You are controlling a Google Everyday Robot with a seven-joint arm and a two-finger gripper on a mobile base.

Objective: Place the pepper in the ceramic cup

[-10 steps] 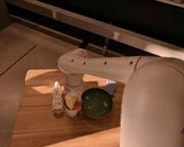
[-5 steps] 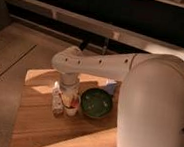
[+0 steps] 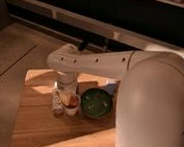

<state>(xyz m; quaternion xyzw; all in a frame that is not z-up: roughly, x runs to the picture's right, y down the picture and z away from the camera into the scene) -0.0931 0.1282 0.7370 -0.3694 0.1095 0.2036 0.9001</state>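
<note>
The cup (image 3: 72, 106) stands on a wooden table (image 3: 38, 127), and everything here is placed from it. The pepper (image 3: 74, 101) shows as a red-orange patch at the cup's mouth, seemingly inside the rim. Straight above the cup the gripper (image 3: 67, 87) hangs down from the bend of the white arm (image 3: 94, 63), its lower end close over the rim; whether it is spread or closed, or gripping the pepper, cannot be told. Just left of the cup, touching or nearly so, a slender pale bottle (image 3: 57, 101) stands upright, so that side is tight. Just right of the cup sits a wide green bowl (image 3: 97, 102), its rim close by, leaving little room there. Behind the bowl, a pale blue thing (image 3: 111, 85) peeks out by the arm. In front of the cup the wood runs bare to the near edge, which slants from lower left up toward the right. Left of the bottle, bare wood runs to the table's left edge, with floor (image 3: 5, 72) beyond. Far right of the cup, the arm's bulky white body (image 3: 153, 116) covers that side of the table.
</note>
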